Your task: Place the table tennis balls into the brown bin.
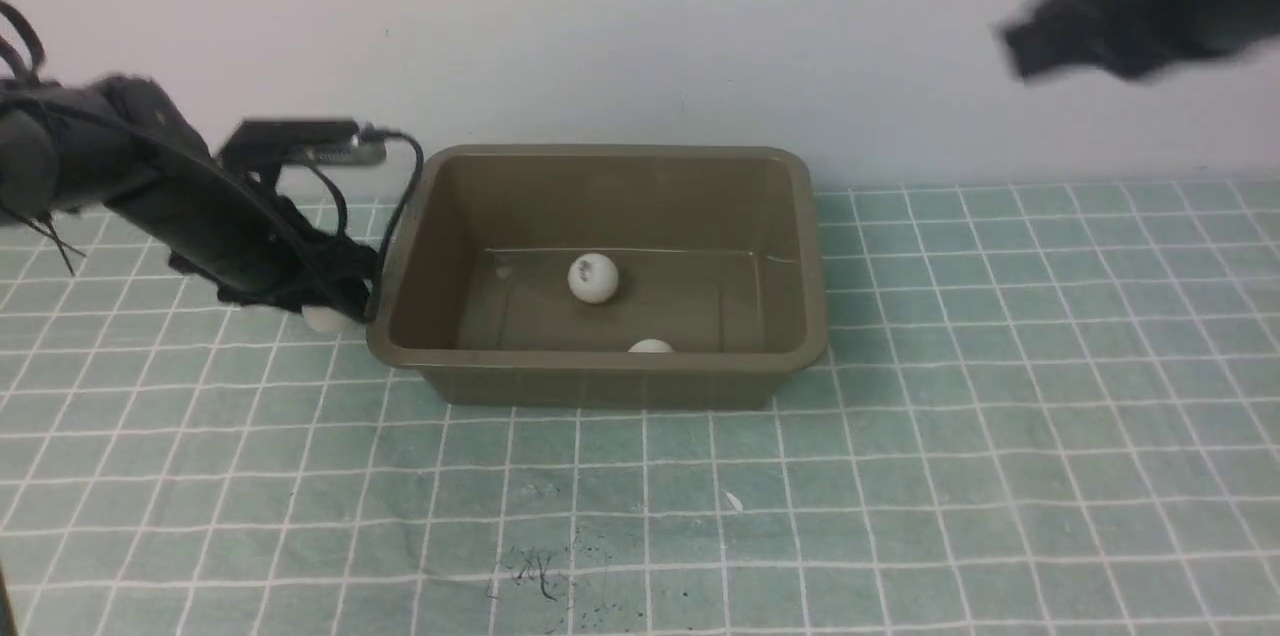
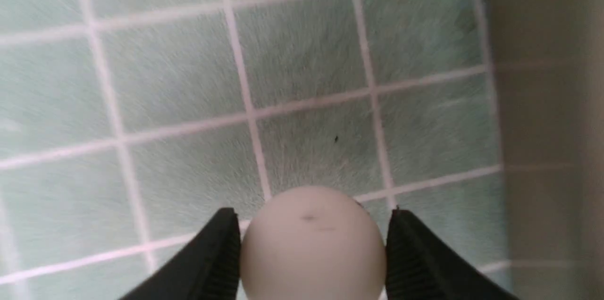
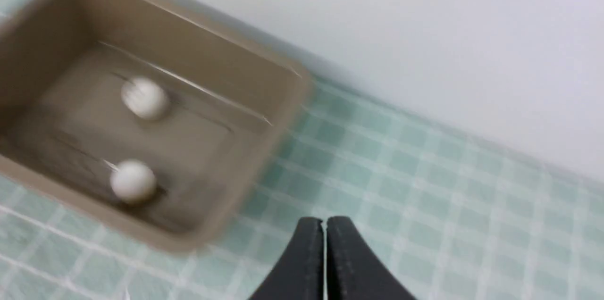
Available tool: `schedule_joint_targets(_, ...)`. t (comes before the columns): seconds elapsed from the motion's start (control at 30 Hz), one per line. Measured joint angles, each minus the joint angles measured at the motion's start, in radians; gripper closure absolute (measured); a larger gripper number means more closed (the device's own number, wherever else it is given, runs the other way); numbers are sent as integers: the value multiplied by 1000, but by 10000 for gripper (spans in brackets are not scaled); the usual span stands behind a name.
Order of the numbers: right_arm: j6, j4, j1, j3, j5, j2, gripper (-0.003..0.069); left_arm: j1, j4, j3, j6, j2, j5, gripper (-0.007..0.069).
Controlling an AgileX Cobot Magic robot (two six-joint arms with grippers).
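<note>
Item 3 of 3: table tennis ball [image 2: 311,248] pinched in left tool [image 2: 314,217], low over desk [image 1: 900,476] just beside brown bin [image 1: 600,361] holding 2 table tennis balls [image 1: 593,277]; right tool [image 3: 324,224] closed empty, well apart; handling: raise above rim, cross the wall, release low inside.

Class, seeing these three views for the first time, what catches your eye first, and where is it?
The brown bin sits at the table's back with a white ball mid-floor and a second ball against its near wall. Beside its left side, the left gripper has its jaws clamped on a third ball. The right gripper hangs blurred, high on the right, jaws shut, empty.
</note>
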Motion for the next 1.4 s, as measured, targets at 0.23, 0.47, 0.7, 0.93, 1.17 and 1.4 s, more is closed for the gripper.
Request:
schedule_joint_targets(0.23,181,-29,0,514,-173,-463,672,-95,-68,-103,69,-147,69,272)
schedule_joint_targets(0.47,294,-128,0,814,-442,-953,672,-248,-94,-109,95,-64,34,190)
schedule_joint_targets(0.7,368,-305,0,854,-464,-1212,672,-279,-29,-145,-75,-107,103,176)
schedule_joint_targets(0.93,371,-365,0,854,-470,-1214,672,-280,202,-51,-283,-527,175,613)
schedule_joint_targets(1.17,371,-375,0,854,-470,-1214,672,-280,222,347,-308,-1062,12,629)
schedule_joint_targets(1.4,371,-377,0,854,-470,-1214,672,-280,224,719,-310,-1421,-179,629)
